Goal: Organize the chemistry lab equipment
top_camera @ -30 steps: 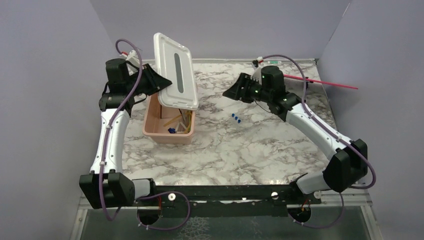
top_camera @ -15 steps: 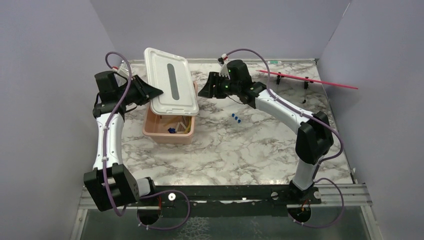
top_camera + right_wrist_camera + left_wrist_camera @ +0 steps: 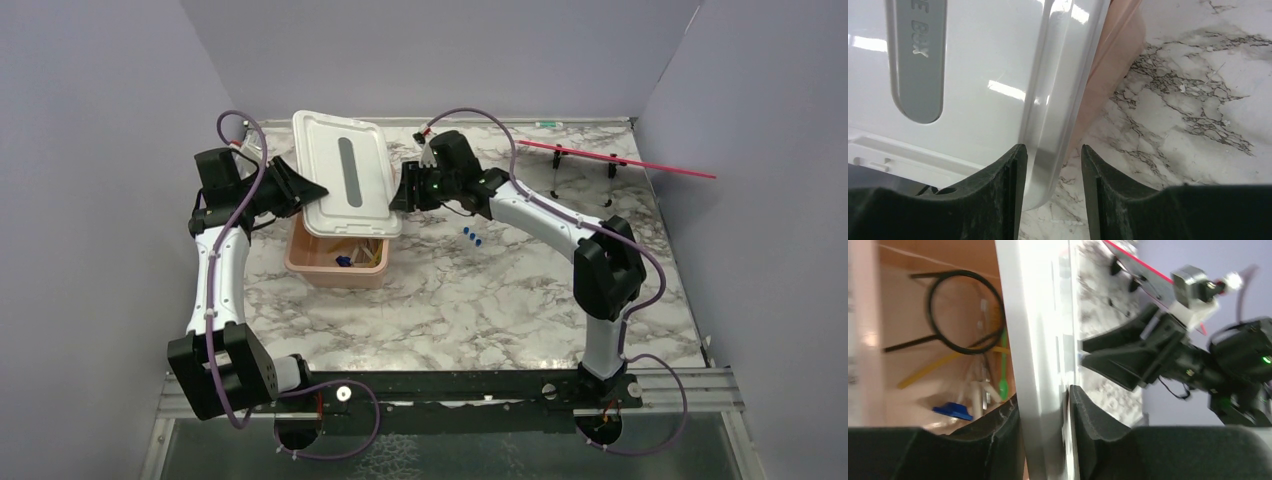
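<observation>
Swung in from well right of the pink tub [image 3: 335, 270], the right arm now meets the white lid [image 3: 345, 170], which is still held at a slant over the tub. At the tub's left, the left gripper [image 3: 1044, 407] pinches the lid's edge. Inside the tub lies the black wire ring [image 3: 964, 272]. At the tub's right, the right gripper [image 3: 1050, 170] straddles the lid's rim, unclamped. The blue-capped tubes [image 3: 471, 237] lie right of the tub. Lid handling seems in hand; next, that rim likely needs pinching.
</observation>
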You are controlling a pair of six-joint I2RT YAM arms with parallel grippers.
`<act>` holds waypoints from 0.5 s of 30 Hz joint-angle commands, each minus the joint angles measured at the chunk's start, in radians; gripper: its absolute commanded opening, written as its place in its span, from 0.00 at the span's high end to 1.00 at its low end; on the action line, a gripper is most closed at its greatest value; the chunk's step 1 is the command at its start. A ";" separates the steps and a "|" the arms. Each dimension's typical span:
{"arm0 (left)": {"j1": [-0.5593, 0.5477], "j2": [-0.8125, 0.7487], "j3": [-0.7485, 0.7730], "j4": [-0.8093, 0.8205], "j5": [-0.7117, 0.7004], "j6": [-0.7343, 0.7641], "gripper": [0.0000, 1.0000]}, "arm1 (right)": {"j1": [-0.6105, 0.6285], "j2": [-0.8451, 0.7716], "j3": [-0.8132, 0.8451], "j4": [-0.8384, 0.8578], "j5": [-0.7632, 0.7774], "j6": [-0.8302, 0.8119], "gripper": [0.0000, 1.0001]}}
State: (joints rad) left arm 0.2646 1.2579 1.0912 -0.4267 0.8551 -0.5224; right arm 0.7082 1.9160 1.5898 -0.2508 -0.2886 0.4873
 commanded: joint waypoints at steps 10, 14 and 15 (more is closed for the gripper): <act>0.021 0.051 0.063 -0.094 -0.373 0.175 0.41 | 0.017 0.033 0.050 -0.126 -0.032 -0.039 0.58; 0.021 0.062 0.047 -0.095 -0.434 0.184 0.41 | 0.022 0.006 0.026 -0.127 -0.047 0.011 0.58; 0.020 0.066 0.044 -0.097 -0.449 0.187 0.41 | 0.023 0.001 0.020 -0.129 -0.052 0.031 0.59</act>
State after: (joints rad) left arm 0.2779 1.3094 1.1217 -0.5167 0.5159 -0.3717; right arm 0.7143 1.9472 1.6348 -0.3393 -0.3027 0.4686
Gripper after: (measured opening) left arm 0.589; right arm 0.420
